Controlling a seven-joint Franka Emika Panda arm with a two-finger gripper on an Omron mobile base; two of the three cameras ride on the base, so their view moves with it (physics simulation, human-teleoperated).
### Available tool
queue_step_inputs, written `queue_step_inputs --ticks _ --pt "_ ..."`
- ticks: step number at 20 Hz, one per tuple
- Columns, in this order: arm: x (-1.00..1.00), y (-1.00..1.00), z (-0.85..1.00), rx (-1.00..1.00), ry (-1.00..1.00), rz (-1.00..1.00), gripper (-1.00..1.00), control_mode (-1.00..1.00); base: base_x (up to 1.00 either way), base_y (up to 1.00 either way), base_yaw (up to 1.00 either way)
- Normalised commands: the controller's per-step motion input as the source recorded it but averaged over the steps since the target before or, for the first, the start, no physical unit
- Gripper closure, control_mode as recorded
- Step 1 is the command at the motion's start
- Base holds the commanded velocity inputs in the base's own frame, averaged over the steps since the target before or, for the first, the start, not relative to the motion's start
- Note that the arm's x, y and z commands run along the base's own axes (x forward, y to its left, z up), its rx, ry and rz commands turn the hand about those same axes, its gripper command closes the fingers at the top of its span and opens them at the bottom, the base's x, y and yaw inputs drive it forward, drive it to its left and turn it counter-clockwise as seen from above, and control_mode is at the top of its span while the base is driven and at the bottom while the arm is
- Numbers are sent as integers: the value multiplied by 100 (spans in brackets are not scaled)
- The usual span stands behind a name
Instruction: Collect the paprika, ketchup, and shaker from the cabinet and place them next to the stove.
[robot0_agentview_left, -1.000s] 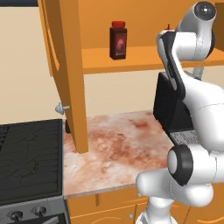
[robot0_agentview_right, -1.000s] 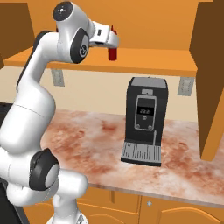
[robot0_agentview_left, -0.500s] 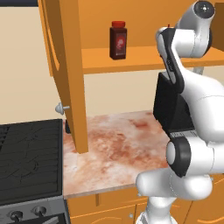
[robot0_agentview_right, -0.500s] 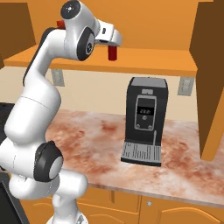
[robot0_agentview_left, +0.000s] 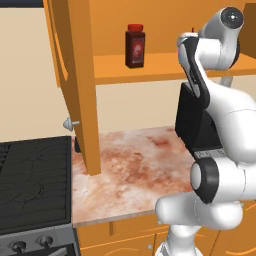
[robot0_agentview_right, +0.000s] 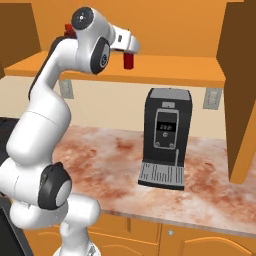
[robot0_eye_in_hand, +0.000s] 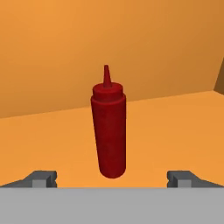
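Now | ketchup (robot0_eye_in_hand: 109, 131): slim glossy red bottle, pointed nozzle, upright on smooth orange shelf | fingers (robot0_eye_in_hand: 43, 179) spread wide, empty

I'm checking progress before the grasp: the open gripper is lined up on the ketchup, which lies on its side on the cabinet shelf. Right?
Not quite. The ketchup stands upright on the cabinet shelf, nozzle up, as the hand view shows. The rest holds: the gripper is open and lined up on it, fingertips apart on either side, not yet touching.
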Motion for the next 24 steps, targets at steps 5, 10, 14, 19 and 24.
queue_step_inputs --ticks 5,10,14,19,24 --pt "2 0 -9 0 -6 0 -100 -100 0 0 0" --pt "0 0 -7 0 -5 0 -100 -100 0 0 0" --pt "-1 0 -1 0 -6 0 -100 -100 0 0 0" --pt "0 0 0 0 -9 0 -100 -100 0 0 0" --pt "-2 0 0 0 -10 0 -100 -100 0 0 0"
